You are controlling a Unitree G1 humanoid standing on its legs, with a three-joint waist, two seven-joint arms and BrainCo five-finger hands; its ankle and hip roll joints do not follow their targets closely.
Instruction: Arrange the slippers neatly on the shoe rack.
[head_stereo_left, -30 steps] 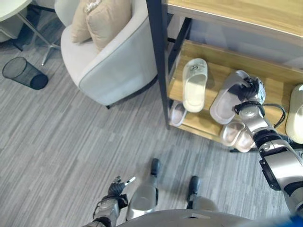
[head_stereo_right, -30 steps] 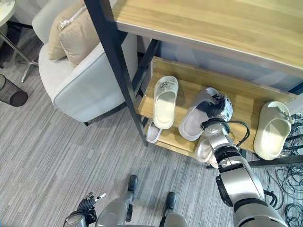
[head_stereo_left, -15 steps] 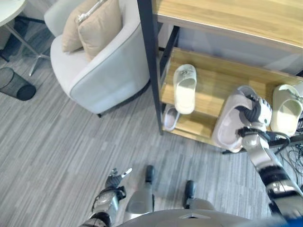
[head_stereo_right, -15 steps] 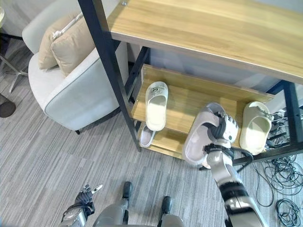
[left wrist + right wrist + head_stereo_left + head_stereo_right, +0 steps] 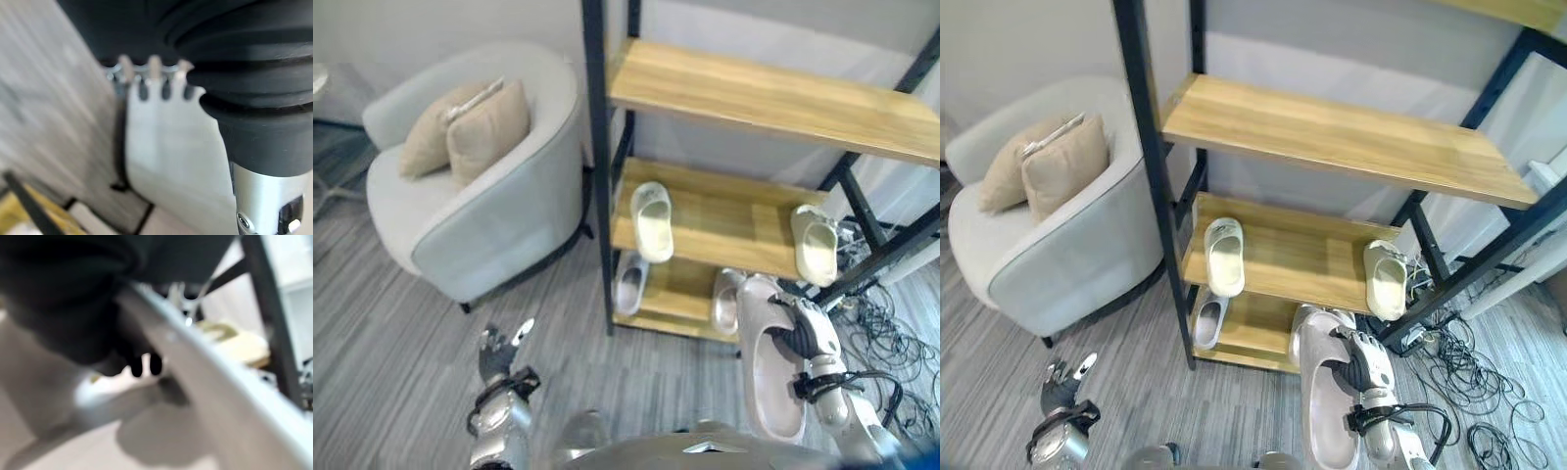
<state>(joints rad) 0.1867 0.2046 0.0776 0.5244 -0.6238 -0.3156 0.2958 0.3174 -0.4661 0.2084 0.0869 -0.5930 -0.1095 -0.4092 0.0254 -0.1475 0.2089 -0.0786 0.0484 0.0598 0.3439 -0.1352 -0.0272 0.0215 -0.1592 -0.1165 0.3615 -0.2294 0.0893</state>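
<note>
A pale grey, smooth moulded slipper (image 5: 1324,406) is gripped by the curled fingers of the right hand (image 5: 1363,364), held off the floor before the wooden shoe rack with black metal posts (image 5: 1332,137). The left hand (image 5: 497,350) is raised with fingers spread and empty. Two cream slippers (image 5: 1224,257) are seen on the middle shelf.

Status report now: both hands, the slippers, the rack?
Right hand shut on grey slipper, off the shoe rack. Left hand open, idle, low. Two cream slippers on middle shelf, apart.
</note>
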